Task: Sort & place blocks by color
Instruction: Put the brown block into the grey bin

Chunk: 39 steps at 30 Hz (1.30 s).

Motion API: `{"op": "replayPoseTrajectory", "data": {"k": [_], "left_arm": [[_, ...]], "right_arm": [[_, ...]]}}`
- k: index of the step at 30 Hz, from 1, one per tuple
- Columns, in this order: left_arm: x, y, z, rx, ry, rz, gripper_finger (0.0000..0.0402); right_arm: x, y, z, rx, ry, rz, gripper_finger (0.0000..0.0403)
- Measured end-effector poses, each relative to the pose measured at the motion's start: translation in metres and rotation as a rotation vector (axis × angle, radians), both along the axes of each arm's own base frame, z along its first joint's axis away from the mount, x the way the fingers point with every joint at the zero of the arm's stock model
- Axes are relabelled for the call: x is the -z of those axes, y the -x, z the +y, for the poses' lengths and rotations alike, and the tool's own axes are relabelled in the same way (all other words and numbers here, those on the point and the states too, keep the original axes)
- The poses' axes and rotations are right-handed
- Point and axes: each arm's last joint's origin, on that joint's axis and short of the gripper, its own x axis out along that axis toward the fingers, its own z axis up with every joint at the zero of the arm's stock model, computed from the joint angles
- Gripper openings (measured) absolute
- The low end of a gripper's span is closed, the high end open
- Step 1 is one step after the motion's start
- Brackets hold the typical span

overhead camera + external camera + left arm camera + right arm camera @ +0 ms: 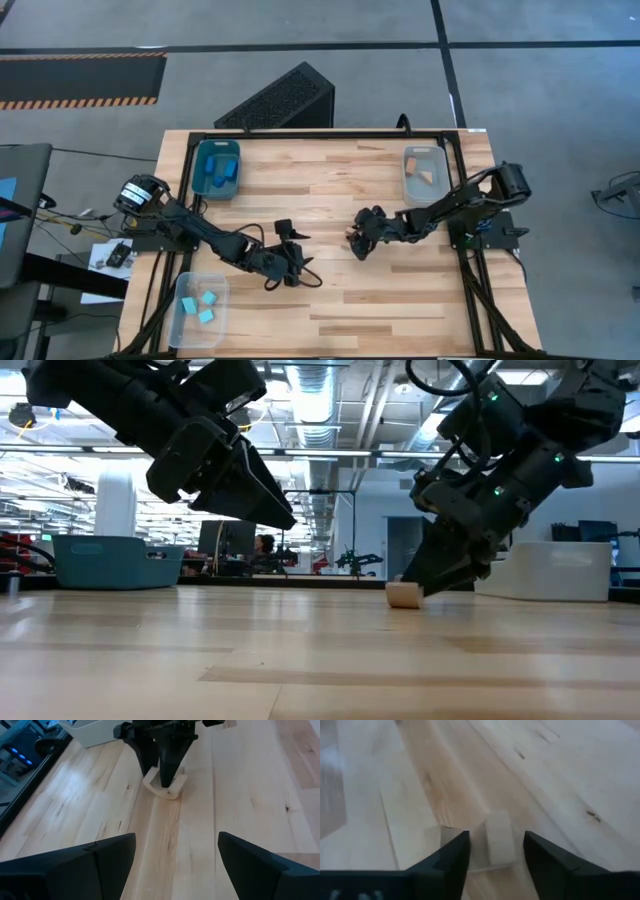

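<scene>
Arch block (165,786): a tan wood arch is seen lying on the bench (330,300) near the centre, slightly toward 3 o'clock in the high view, directly under the right gripper (167,779).
Handling: judged light, rigid and smooth; it should not deform, but the curved faces could slip or let it rock.
Grasp point: one leg of the arch (499,842) is straddled by the fingers; flat sides are judged the safest contact.
Right gripper: lowered onto the arch, fingers apart either side of the leg; whether the wood is pinched yet cannot be told.
Left gripper (287,262): held wide open, empty, above the bench at about 7 o'clock of centre.
Other blocks: tan pieces (426,177) in the clear bin (408,190) at 1 o'clock; cyan blocks (207,298) in the bin at 7 o'clock; blue blocks (222,180) in the teal bin (200,155) at 11 o'clock.
Risk: an off-centre pinch may twist the arch.
</scene>
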Motion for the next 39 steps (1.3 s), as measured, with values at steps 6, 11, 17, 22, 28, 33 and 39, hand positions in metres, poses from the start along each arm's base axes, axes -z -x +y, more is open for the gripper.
{"op": "replayPoseTrajectory", "data": {"k": [6, 11, 17, 22, 28, 33, 39], "left_arm": [[0.000, 0.000, 0.000, 0.001, -0.002, 0.005, 0.0275], [0.001, 0.000, 0.000, 0.000, -0.002, 0.007, 0.0275], [0.001, 0.001, 0.000, -0.004, 0.003, 0.008, 0.0275], [0.000, 0.000, 0.001, -0.019, 0.016, -0.002, 0.0275], [0.000, -0.001, 0.004, -0.033, 0.016, -0.008, 0.0275], [-0.001, -0.003, 0.008, -0.051, 0.027, -0.019, 0.0275], [0.000, -0.004, 0.010, -0.078, 0.056, -0.031, 0.0275]], "right_arm": [[-0.001, -0.005, 0.001, -0.029, -0.028, -0.002, 0.0107], [-0.005, -0.002, 0.001, -0.040, -0.019, -0.001, 0.0048], [-0.028, 0.009, -0.006, 0.006, 0.070, 0.017, 0.0048], [-0.060, 0.038, -0.024, 0.156, 0.228, 0.079, 0.0052], [-0.089, 0.080, -0.045, 0.410, 0.430, 0.162, 0.0052], [-0.090, 0.104, -0.061, 0.601, 0.496, 0.264, 0.0052], [-0.072, 0.118, -0.078, 0.764, 0.442, 0.471, 0.0053]]}}
